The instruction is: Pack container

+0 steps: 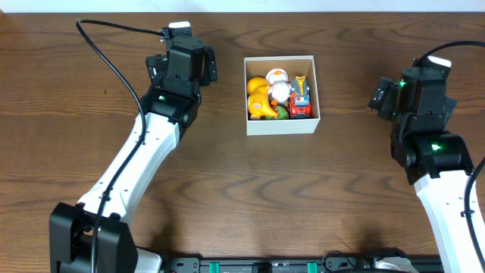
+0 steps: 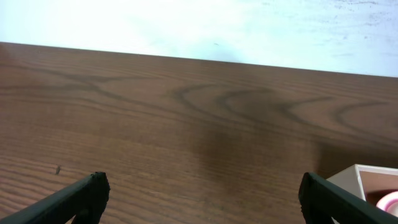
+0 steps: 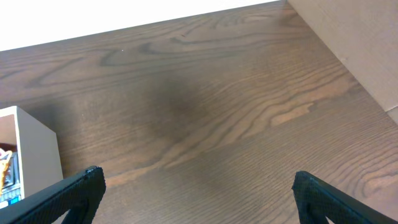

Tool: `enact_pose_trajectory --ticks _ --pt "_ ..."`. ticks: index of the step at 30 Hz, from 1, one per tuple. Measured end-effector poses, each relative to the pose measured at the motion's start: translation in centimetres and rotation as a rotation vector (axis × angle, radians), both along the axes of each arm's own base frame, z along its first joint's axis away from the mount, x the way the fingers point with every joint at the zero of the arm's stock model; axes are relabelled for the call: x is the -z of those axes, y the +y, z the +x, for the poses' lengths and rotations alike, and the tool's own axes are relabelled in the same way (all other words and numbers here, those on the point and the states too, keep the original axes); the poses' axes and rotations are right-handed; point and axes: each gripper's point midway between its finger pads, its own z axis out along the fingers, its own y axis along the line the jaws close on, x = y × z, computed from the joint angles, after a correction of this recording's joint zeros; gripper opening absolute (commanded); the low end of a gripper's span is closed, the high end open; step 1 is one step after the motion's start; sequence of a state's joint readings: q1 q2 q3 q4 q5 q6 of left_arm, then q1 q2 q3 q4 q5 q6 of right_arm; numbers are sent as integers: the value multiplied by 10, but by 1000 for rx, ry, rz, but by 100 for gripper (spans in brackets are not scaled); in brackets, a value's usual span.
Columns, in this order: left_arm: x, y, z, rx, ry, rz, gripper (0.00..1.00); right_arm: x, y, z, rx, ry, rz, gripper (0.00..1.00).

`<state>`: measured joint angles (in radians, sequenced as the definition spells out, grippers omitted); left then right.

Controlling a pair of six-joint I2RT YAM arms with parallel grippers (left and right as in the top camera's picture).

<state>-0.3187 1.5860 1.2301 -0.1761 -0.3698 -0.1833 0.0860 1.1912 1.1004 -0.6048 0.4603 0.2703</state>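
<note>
The container, a small square box with white walls, stands at the table's middle back. Inside lie a yellow toy, a white round toy, a red toy truck and a small green piece. My left gripper is open and empty over bare wood, left of the box; a box corner shows at its right. My right gripper is open and empty over bare wood, right of the box, whose wall shows at the left edge.
The table is dark brown wood. A pale wall runs along its far edge. A brown panel stands at the table's right side. The left arm reaches in from the front left.
</note>
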Motion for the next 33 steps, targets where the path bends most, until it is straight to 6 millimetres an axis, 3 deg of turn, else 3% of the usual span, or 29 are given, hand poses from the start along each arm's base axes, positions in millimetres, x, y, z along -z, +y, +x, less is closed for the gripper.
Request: enact_pose_trajectory --ticks 12,15,19,23,28,33 --pt "0 0 0 0 0 0 98 0 1 -2 -2 -6 0 99" --pt "0 0 0 0 0 0 98 8 4 -18 -18 -6 0 99" --pt "0 0 0 0 0 0 98 25 12 -54 -57 -18 2 99" --pt "0 0 0 0 0 0 98 56 12 -91 -76 3 0 99" --pt "0 0 0 0 0 0 98 97 6 -132 -88 162 -33 99" --pt "0 0 0 0 0 0 98 93 -3 -145 -74 93 -77 99"
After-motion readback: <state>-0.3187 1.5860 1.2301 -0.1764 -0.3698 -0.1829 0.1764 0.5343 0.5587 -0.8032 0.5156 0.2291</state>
